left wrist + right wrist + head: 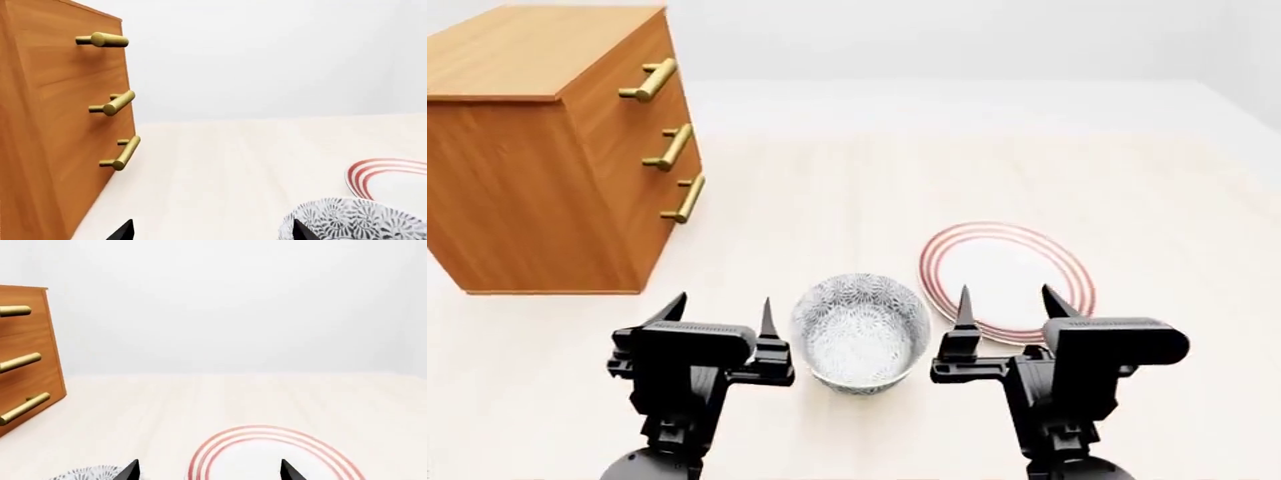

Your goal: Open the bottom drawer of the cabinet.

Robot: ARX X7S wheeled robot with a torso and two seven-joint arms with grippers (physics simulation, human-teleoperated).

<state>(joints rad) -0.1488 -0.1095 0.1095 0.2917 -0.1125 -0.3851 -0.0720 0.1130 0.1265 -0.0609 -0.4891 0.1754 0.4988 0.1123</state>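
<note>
The orange-brown cabinet (547, 150) stands at the far left with three stacked drawers, all shut. The bottom drawer (674, 225) is the lowest, with a brass bar handle (685, 199); that handle also shows in the left wrist view (121, 153) and the right wrist view (24, 408). My left gripper (718, 312) is open and empty, well in front of the cabinet, with its tips wide apart in the left wrist view (210, 231). My right gripper (1006, 303) is open and empty, hovering by the plate (1004, 272).
A grey patterned bowl (860, 330) sits between my two grippers. A white plate with red rings lies to its right, also in the right wrist view (273, 455). The pale wooden floor (827, 190) stretches from the cabinet front to the plate.
</note>
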